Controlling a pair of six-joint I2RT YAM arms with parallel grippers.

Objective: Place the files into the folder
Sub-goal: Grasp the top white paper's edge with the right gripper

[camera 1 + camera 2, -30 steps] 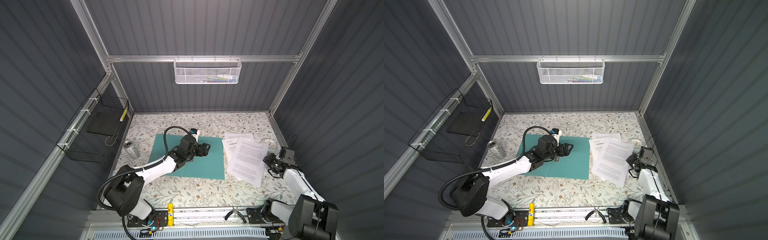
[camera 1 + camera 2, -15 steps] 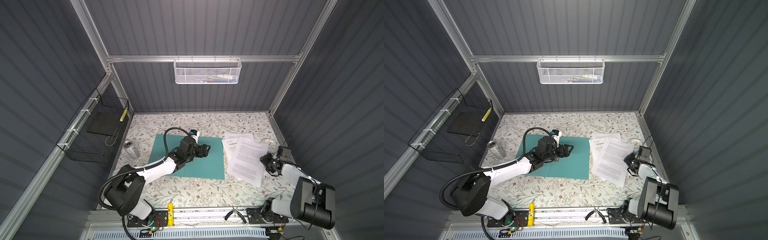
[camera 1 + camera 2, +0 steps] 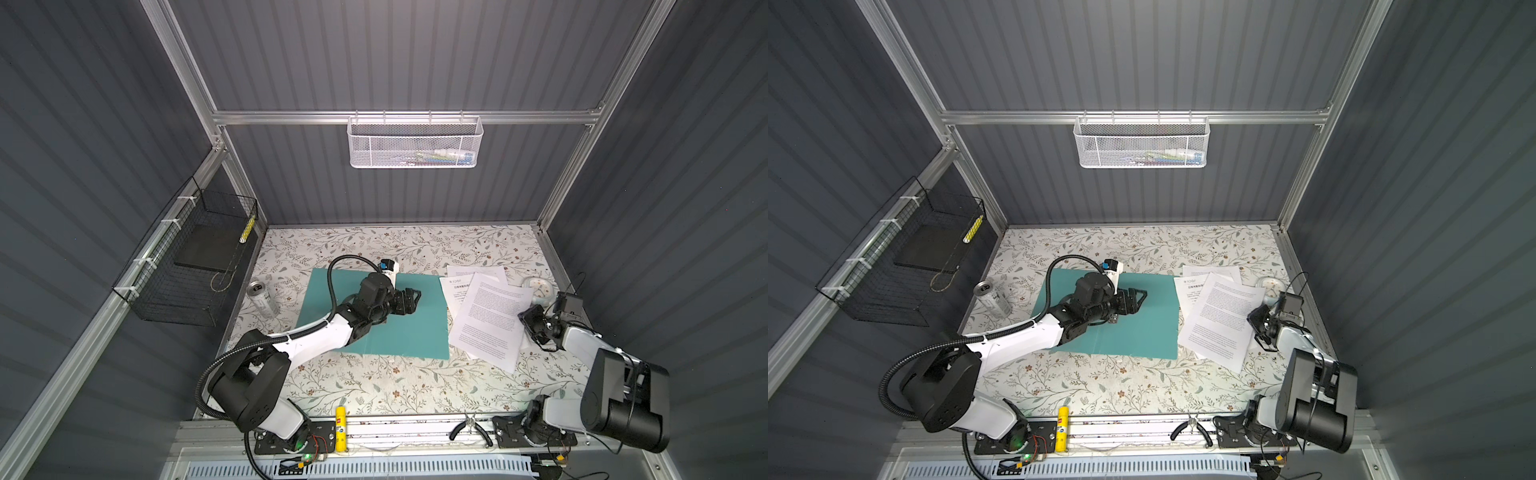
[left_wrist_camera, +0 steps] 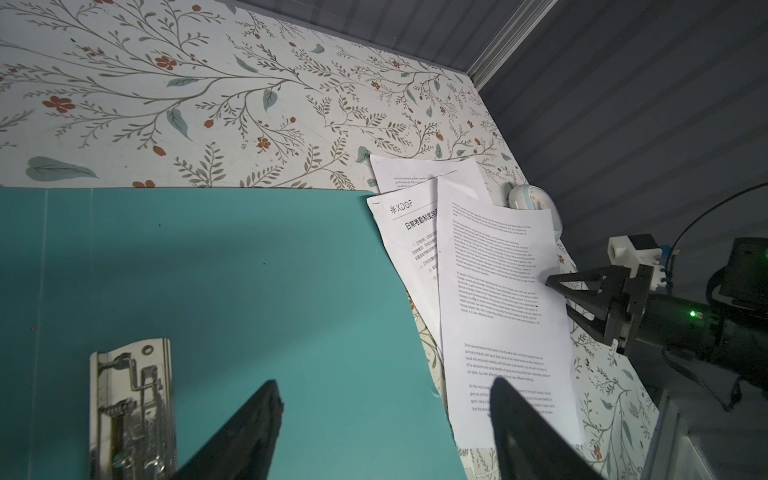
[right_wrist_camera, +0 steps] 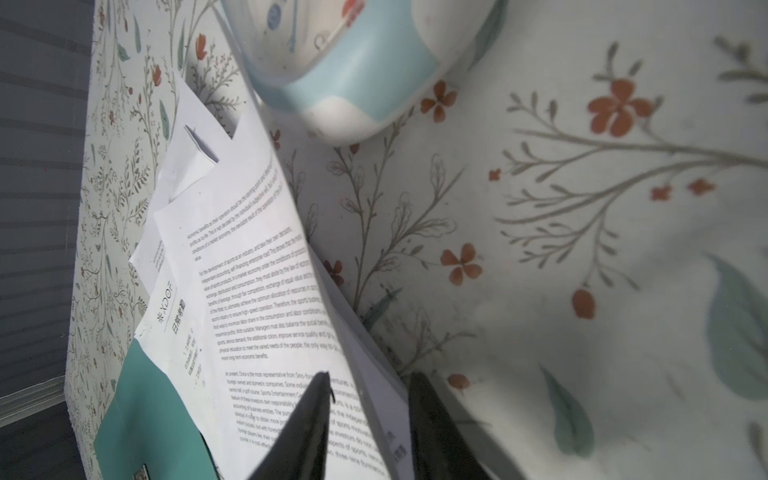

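The teal folder (image 3: 415, 332) (image 3: 1142, 332) lies open and flat on the floral table, its silver clip bar (image 4: 129, 407) showing in the left wrist view. My left gripper (image 3: 411, 301) (image 4: 384, 386) hovers open over the folder's right half, holding nothing. The files (image 3: 486, 320) (image 3: 1217, 320) (image 4: 498, 291), several white printed sheets, lie fanned just right of the folder and overlap its right edge. My right gripper (image 3: 527, 322) (image 5: 370, 378) is at the files' right edge. Its jaws stand narrowly open, one finger over the top sheet and the sheets' edge in the gap.
A white-and-blue bowl (image 3: 538, 286) (image 5: 353, 62) sits just behind the right gripper by the files' far corner. A drinks can (image 3: 262, 297) lies left of the folder. A black wire basket (image 3: 191, 262) hangs on the left wall. A glue stick (image 3: 340, 428) and pliers (image 3: 469, 428) lie on the front rail.
My right gripper has slid left onto the files' edge and its jaws have narrowed; that arm's elbow has risen. The left arm has barely moved.
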